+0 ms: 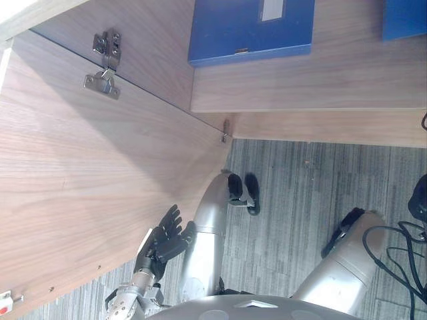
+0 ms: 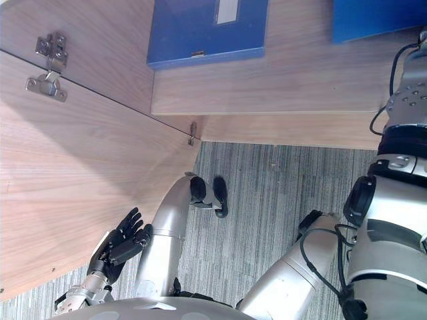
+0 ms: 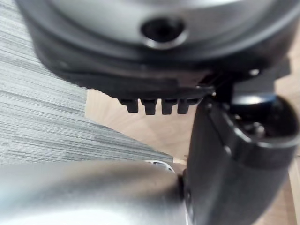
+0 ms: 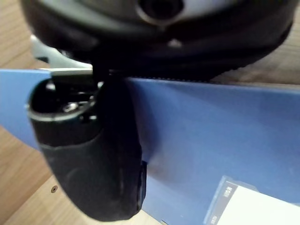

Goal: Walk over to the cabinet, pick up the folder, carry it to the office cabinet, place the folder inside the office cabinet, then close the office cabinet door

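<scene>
A blue folder [image 1: 250, 30] with a white label lies on the wooden shelf [image 1: 320, 87] inside the office cabinet. The cabinet door [image 1: 87, 180] stands swung open on the left, its inner face and hinges [image 1: 103, 63] showing. My left hand [image 1: 163, 240] is open, with straight fingers held by the door's inner face near its lower edge. In the right wrist view my right hand [image 4: 89, 154] has its thumb lying across the face of a blue folder [image 4: 211, 136]. My right arm [image 2: 403, 107] reaches up at the right edge.
A second blue folder [image 2: 373, 17] further right is held in my right hand. Grey striped carpet [image 1: 300, 200] runs below the cabinet front. A small red and white fitting [image 1: 5, 303] sits at the door's lower corner.
</scene>
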Robot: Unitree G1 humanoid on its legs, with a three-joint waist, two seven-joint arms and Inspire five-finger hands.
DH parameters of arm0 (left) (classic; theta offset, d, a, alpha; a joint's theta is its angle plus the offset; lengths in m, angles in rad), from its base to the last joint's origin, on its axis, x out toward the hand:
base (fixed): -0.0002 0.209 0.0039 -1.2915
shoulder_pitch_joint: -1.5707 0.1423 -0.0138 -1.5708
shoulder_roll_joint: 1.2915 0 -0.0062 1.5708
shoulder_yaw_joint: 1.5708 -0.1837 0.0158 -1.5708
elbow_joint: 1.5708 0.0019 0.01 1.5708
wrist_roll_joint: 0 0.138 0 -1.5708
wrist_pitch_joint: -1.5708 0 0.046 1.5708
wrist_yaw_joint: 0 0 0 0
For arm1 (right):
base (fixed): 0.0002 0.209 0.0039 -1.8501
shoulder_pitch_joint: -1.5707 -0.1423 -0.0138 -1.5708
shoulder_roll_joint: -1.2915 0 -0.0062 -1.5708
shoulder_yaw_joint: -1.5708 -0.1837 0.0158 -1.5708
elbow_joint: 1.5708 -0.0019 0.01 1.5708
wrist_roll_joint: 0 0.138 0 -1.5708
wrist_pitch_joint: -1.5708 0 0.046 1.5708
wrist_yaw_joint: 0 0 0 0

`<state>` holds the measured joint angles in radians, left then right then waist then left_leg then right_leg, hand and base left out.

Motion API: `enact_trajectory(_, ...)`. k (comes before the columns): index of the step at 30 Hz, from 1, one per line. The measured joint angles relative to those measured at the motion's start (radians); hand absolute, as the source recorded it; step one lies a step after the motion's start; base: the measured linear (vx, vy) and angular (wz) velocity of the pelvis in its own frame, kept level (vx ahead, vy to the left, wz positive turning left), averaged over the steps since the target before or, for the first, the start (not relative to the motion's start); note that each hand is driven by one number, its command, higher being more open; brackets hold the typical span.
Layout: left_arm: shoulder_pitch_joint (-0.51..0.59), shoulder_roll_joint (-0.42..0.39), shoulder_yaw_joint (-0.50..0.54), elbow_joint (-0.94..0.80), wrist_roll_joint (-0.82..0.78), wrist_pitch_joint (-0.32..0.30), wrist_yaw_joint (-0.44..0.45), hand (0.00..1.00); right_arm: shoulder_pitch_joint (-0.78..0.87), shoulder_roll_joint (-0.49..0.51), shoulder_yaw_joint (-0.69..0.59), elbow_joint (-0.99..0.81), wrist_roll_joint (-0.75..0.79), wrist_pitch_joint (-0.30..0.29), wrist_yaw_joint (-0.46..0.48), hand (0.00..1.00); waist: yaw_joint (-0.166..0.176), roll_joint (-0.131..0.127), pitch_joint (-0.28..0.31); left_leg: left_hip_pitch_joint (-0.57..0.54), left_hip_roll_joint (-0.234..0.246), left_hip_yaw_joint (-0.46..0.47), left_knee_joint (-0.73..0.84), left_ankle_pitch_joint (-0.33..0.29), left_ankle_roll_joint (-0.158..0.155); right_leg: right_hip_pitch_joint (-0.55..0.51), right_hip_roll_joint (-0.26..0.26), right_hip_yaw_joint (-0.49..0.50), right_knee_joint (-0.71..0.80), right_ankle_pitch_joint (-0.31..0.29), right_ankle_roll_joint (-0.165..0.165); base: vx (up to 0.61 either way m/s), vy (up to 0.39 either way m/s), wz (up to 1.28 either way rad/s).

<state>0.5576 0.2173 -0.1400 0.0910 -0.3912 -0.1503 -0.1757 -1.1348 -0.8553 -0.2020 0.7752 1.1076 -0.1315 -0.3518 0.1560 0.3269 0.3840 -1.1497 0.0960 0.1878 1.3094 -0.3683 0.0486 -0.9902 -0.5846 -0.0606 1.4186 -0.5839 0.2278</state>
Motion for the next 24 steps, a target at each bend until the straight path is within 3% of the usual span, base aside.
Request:
enact_trajectory(4,-0.002,-0.091,0.063,0.088,0.000,-0.027,0.029,1.00,-0.015,0.000,0.014,0.000,0.003,0.025,-0.001,1.00,-0.011,-0.005,0.004,0.002,0.005,0.003,-0.002,0.002,-0.001,-0.005,0.008,0.008,0.001,0.001,0.001,-0.01,0.010,-0.03)
enact_trajectory(9,-0.043,-0.096,0.111,0.191,0.001,-0.043,0.044,1.00,-0.016,0.000,0.028,0.013,0.005,0.047,0.024,1.00,-0.025,-0.008,0.005,0.020,0.012,0.003,-0.009,0.004,-0.002,0.010,0.017,0.008,-0.005,0.001,0.000,-0.01,0.014,-0.03)
enact_trajectory(12,-0.094,-0.097,0.140,0.299,0.008,-0.043,0.056,1.00,-0.018,0.034,0.026,0.036,0.005,0.058,0.036,1.00,-0.030,-0.022,0.004,0.063,0.017,0.010,-0.035,0.007,-0.008,0.042,0.028,0.009,-0.028,0.005,-0.002,-0.01,0.024,-0.11)
enact_trajectory(14,-0.110,-0.093,0.134,0.410,0.092,-0.015,0.080,1.00,-0.019,0.082,0.027,0.036,0.005,0.060,0.042,1.00,-0.050,-0.043,0.001,0.089,0.018,0.016,-0.062,0.011,-0.015,0.059,0.032,0.007,-0.052,0.011,-0.002,0.01,0.022,-0.14)
enact_trajectory(15,-0.124,-0.097,0.110,0.523,0.134,0.040,0.091,1.00,-0.018,0.108,0.019,0.040,0.005,0.060,0.042,1.00,-0.056,-0.062,-0.006,0.112,0.021,0.025,-0.085,0.014,-0.019,0.071,0.038,0.008,-0.073,0.018,-0.006,0.02,0.019,-0.12)
enact_trajectory(18,-0.126,-0.127,0.099,0.626,0.133,0.091,0.104,1.00,-0.017,0.122,0.001,0.044,0.005,0.060,0.042,1.00,-0.058,-0.087,-0.012,0.129,0.024,0.024,-0.114,0.024,-0.021,0.093,0.045,-0.010,-0.105,0.030,-0.010,0.03,0.023,-0.05)
enact_trajectory(22,-0.131,-0.145,0.110,0.654,0.129,0.097,0.113,1.00,-0.018,0.130,-0.020,0.046,-0.005,0.062,0.058,1.00,-0.051,-0.096,-0.020,0.194,0.013,0.040,-0.192,0.054,-0.019,0.148,0.045,-0.025,-0.174,0.061,-0.012,0.01,0.056,-0.01)
enact_trajectory(24,-0.174,-0.146,0.115,0.695,0.137,0.086,0.113,1.00,-0.017,0.161,-0.021,0.063,-0.078,0.077,0.101,1.00,-0.053,-0.101,-0.044,0.230,-0.001,0.055,-0.301,0.105,-0.021,0.168,0.048,-0.047,-0.256,0.108,-0.024,-0.03,0.070,-0.01)
